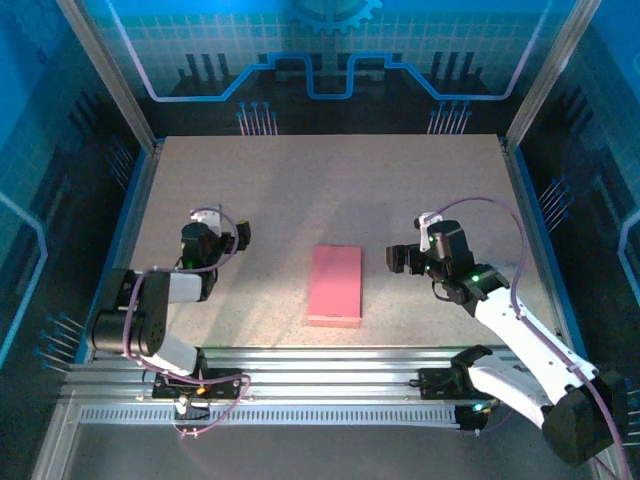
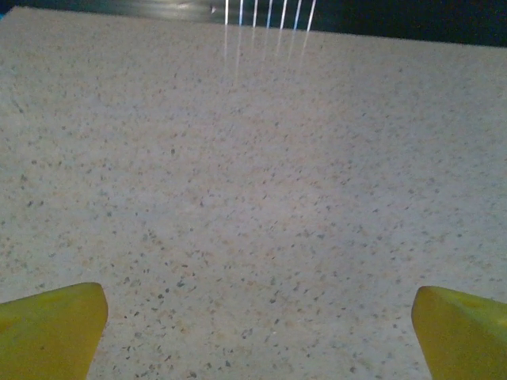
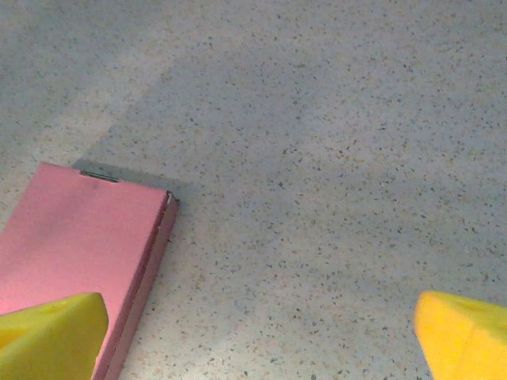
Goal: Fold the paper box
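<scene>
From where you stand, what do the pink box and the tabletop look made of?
Paper box: probably thin matte pink cardboard; a folded seam runs along its side. Tabletop: hard, pale, speckled, perhaps laminate or stone composite; faintly reflective.

Left arm and right arm: black joints, white shells, looped purple cables. Small green lights on the right. Right hand fingertips yellow, wedge-shaped.

One slim rectangular box of pink cardboard, lying just to the left of the right two-finger gripper and well to the right of the left two-finger gripper; two grippers, then; two black-and-white robot arms, one behind each gripper; four yellow finger pads, two per gripper; one pale speckled tabletop beneath both grippers.
</scene>
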`<action>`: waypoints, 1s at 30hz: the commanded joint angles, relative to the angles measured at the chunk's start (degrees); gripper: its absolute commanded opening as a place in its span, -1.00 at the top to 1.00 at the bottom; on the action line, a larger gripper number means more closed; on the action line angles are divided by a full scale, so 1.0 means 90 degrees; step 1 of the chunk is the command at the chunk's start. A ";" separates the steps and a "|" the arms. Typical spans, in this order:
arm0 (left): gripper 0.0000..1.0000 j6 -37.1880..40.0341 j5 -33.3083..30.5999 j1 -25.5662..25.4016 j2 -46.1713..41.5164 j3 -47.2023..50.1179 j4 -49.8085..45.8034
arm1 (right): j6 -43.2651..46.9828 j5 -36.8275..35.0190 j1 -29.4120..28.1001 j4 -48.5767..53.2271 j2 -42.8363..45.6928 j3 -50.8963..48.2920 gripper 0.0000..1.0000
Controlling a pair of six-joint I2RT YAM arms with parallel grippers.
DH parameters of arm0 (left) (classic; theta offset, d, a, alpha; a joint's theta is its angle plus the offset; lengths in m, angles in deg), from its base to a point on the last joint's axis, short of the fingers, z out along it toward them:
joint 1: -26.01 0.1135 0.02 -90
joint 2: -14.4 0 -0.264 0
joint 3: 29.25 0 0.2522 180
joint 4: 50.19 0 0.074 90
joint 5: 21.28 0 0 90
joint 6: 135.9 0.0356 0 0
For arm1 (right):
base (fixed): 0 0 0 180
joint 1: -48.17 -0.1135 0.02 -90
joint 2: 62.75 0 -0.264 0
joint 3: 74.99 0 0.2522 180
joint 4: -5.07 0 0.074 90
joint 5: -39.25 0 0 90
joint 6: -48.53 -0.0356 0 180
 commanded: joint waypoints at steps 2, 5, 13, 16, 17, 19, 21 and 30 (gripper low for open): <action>-0.99 0.0026 0.0245 0.0068 0.0067 0.0079 0.0621 | 0.0257 -0.0326 0.0144 -0.0349 -0.0143 0.0125 -1.00; -0.99 0.0038 0.0267 0.0068 0.0069 0.0061 0.0577 | 0.0432 -0.0396 0.0266 -0.0558 -0.0352 0.0174 -1.00; -0.99 0.0143 0.0476 0.0058 0.0077 0.0051 0.0552 | 0.1101 -0.0623 0.0621 -0.1094 -0.1119 0.0361 -1.00; -0.99 0.0143 0.0466 0.0058 0.0076 0.0050 0.0554 | 0.1371 -0.0782 0.0871 -0.1758 -0.1349 0.0172 -1.00; -0.99 0.0136 0.0463 0.0058 0.0081 0.0051 0.0556 | 0.1478 -0.0828 0.0944 -0.2081 -0.1403 0.0057 -1.00; -0.99 0.0140 0.0466 0.0058 0.0081 0.0049 0.0544 | 0.1730 -0.0874 0.1090 -0.2858 -0.1469 -0.0258 -1.00; -0.99 0.0136 0.0469 0.0058 0.0074 0.0050 0.0556 | 0.2028 -0.0842 0.1202 -0.3833 -0.1519 -0.0682 -1.00; -0.99 0.0136 0.0454 0.0058 0.0080 0.0052 0.0551 | 0.2413 -0.0724 0.1535 -0.5902 -0.2066 -0.1540 -1.00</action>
